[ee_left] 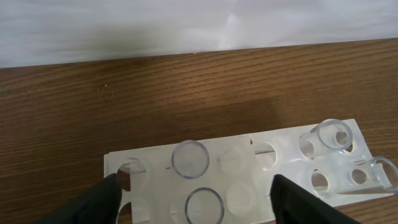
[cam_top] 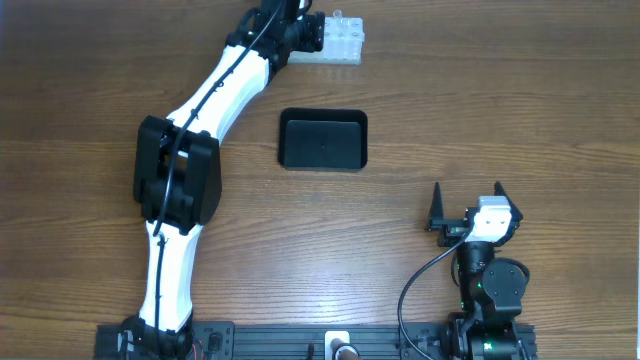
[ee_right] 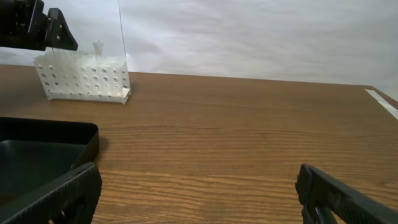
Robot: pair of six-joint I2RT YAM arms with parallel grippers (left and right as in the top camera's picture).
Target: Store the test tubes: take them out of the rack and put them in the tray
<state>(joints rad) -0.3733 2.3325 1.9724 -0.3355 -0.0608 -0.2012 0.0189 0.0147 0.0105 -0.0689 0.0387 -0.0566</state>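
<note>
Brown wood-grain desk [cam_top: 520, 90] runs up to a pale wall [ee_left: 186, 25] at its far edge. Close to that edge stands a clear plastic rack [cam_top: 340, 42], and the left arm stretches up the desk to it. The left tool [ee_left: 196, 186] sits above one end of the rack with its fingers spread wide, one at each side. Two of the test tubes [ee_left: 189, 157] stand upright in their holes between those fingers, and neither finger touches them. Two more tubes stand at the rack's other end, outside the tool's span. A black tray [cam_top: 323, 113] lies near the middle of the desk, on the arms' side of the rack and apart from it. The right tool [cam_top: 468, 205] is close to its own base, fingers spread and holding nothing. It is well apart from the rack, and the tray lies off to its left.
</note>
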